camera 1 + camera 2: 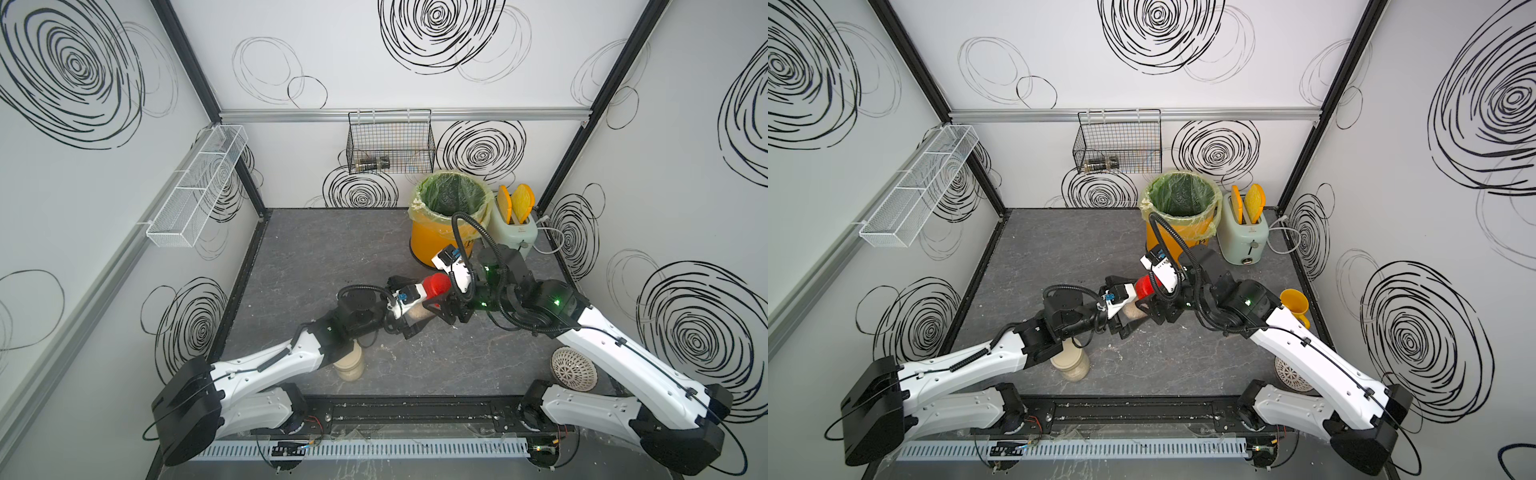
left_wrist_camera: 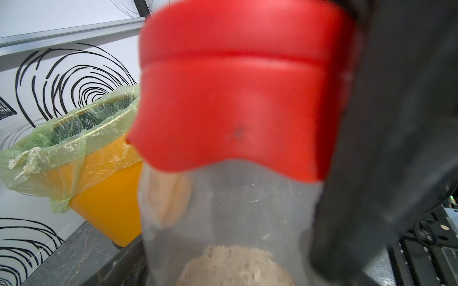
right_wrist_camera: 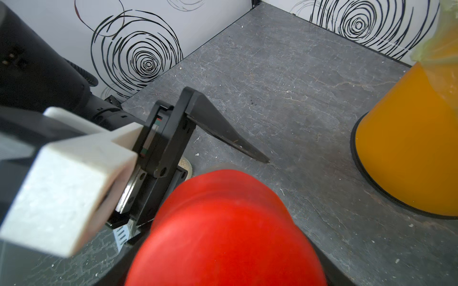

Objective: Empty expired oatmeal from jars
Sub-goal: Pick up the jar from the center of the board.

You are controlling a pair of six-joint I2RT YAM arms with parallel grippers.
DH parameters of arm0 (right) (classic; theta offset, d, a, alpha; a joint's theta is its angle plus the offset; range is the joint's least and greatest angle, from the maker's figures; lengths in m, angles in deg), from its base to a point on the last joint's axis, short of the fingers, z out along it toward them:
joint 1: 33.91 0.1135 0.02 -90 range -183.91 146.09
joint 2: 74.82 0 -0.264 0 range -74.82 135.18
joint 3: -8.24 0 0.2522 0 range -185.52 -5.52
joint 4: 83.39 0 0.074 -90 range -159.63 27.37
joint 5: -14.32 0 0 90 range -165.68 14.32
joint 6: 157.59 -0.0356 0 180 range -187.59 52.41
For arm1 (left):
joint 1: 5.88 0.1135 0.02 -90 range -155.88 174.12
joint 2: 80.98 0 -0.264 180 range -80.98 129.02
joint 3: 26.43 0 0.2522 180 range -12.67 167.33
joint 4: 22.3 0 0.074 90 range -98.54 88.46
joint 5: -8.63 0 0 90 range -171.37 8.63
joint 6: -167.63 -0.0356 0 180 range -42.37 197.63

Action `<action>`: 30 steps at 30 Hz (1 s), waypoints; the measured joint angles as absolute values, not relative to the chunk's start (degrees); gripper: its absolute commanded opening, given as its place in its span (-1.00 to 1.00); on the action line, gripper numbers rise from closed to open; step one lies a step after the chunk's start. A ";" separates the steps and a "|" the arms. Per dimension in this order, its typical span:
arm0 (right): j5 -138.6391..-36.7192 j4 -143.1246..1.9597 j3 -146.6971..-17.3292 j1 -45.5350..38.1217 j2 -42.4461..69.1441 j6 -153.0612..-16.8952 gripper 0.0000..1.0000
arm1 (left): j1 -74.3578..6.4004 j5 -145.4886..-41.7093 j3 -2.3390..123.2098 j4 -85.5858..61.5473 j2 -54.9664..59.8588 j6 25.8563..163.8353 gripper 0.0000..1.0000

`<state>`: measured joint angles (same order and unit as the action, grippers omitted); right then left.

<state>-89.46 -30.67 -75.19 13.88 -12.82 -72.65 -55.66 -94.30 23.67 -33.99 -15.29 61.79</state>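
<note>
- Grey tabletop (image 1: 316, 257); red-capped jar (image 1: 434, 286) of oatmeal (image 2: 235, 265) at centre.
- The right gripper (image 1: 441, 301) looks clamped on its cap; the left gripper (image 1: 1129, 309) has jaws gaping round the body.
- Looks like uncapping: left must squeeze, right twist; bin (image 1: 417, 200) at 1 o'clock.

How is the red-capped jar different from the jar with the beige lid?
The slim clear jar with a red cap is narrower; the wide clear jar with a flat beige lid is fatter. The red-capped one has the right claw on its cap; the beige-lidded one stands with no claw on it. Both hold oatmeal.
</note>
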 measured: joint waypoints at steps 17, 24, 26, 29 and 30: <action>-89.85 -32.07 -75.10 14.32 -12.82 -72.92 0.67 | -55.64 -95.74 23.73 -34.43 -15.49 63.78 0.55; -90.01 -32.42 -74.95 14.73 -13.02 -73.42 0.96 | -55.64 -95.30 23.76 -34.49 -15.69 64.35 0.44; -89.61 -32.40 -74.67 14.73 -13.41 -73.48 0.96 | -55.64 -94.71 23.65 -35.02 -16.19 64.48 0.41; -88.83 -32.27 -74.58 14.73 -14.37 -74.25 0.96 | -55.64 -93.12 23.03 -37.09 -17.22 64.68 0.41; -88.35 -32.03 -74.58 14.73 -14.74 -74.77 0.96 | -55.64 -92.55 22.66 -37.90 -17.54 64.72 0.41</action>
